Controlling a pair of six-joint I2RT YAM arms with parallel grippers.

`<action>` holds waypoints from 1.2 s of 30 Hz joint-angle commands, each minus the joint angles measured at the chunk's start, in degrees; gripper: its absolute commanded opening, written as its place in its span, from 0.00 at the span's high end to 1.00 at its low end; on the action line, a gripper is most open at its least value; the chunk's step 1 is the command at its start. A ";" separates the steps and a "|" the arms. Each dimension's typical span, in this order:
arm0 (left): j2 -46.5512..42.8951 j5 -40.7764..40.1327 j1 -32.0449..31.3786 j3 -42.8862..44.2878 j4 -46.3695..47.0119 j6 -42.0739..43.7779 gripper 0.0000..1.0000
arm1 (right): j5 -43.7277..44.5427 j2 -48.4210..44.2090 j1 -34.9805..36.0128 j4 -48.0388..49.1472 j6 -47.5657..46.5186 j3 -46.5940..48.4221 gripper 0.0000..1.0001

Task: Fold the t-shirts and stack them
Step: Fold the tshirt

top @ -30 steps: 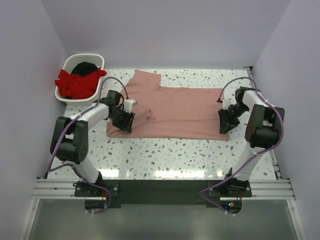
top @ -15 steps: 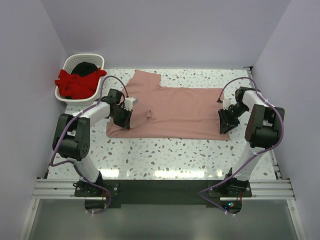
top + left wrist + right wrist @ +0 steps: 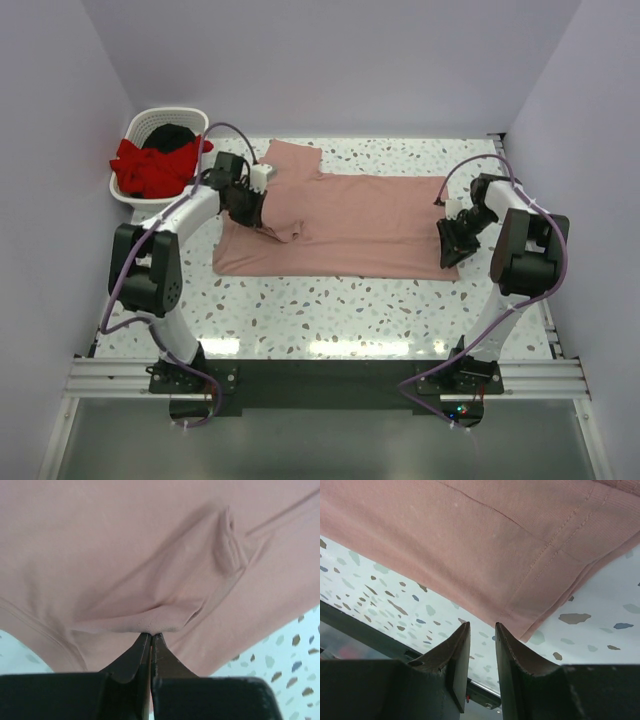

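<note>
Pink t-shirt [image 3: 370,220] on the table [image 3: 350,300] now bunches where my left gripper [image 3: 151,634] just pinched shut on it, so folding can begin; my right gripper [image 3: 482,625] hovers part-open at its corner.

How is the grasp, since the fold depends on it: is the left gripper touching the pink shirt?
Touching. The left wrist view shows the left gripper shut on a pinched ridge of the pink shirt.

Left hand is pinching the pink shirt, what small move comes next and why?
Probably lift the left hand slightly: its jaws are shut on a tuck of the pink t-shirt lying flat on the table, so raising it would start the fold. The right hand stands open at a hem corner.
</note>
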 commanded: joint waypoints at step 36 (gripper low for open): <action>0.55 7.75 4.67 1.31 13.21 -4.67 0.56 | 1.84 -2.77 0.85 0.05 -0.13 2.44 0.70</action>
